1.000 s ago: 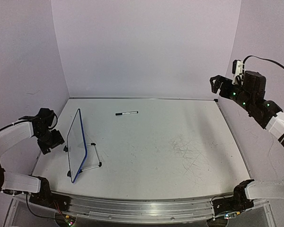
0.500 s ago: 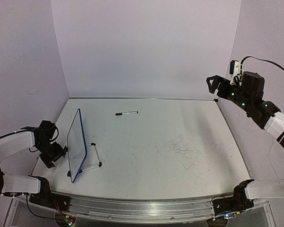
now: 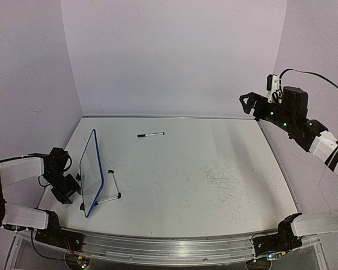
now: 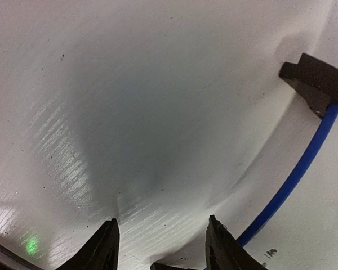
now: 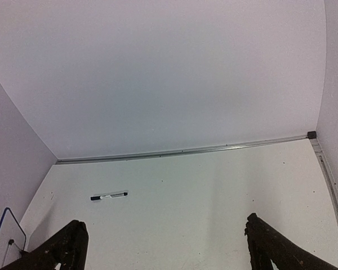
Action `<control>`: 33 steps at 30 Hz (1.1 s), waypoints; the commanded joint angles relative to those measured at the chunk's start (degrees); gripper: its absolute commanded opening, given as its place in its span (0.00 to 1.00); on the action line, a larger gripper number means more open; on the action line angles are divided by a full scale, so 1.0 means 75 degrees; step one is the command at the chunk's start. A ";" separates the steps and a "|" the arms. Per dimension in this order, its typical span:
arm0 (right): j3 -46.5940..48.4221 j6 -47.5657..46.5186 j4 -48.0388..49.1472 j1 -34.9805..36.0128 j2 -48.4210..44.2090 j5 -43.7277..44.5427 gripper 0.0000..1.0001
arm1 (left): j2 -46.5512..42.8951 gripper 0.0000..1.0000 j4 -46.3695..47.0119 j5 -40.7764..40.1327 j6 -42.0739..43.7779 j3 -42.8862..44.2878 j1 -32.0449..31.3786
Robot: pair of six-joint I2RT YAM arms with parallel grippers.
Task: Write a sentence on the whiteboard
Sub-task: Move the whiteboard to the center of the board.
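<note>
1. Left gripper (image 4: 163,248) first: it's down low over the table (image 3: 174,163), just left of the whiteboard (image 3: 92,169). Its two fingers are partway apart with the tip of one of the whiteboard's black feet between them, but it's gripping nothing.
2. One whiteboard, thin blue frame, standing tilted on its one wire stand (image 3: 110,190). In the left wrist view, one black foot (image 4: 316,83) and a stretch of the blue edge show up just right of the fingers.
3. One marker (image 3: 151,135), dark with a white middle, lies flat on the table behind the whiteboard and a bit to its right. It's well apart from the board and nothing is touching it.
4. One patch of scuff marks (image 3: 222,181) on the tabletop, well to the right of the whiteboard.
5. Right gripper (image 5: 166,247) is way off to the right of the whiteboard, up in the air near the back corner of the table. Its jaws are spread wide and it's holding nothing. So two grippers in total, both empty.
</note>
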 commanded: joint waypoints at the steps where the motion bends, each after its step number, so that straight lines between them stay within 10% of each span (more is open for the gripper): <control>1: -0.0059 0.0115 0.0457 0.0049 0.0005 -0.0139 0.98 | 0.0055 0.52 0.0088 0.0349 -0.0023 -0.0132 -0.0127; 33: -0.0374 0.0294 0.0638 0.0169 0.0220 -0.0303 0.98 | 0.1762 0.43 0.1858 0.0669 -0.1318 0.0821 -0.2569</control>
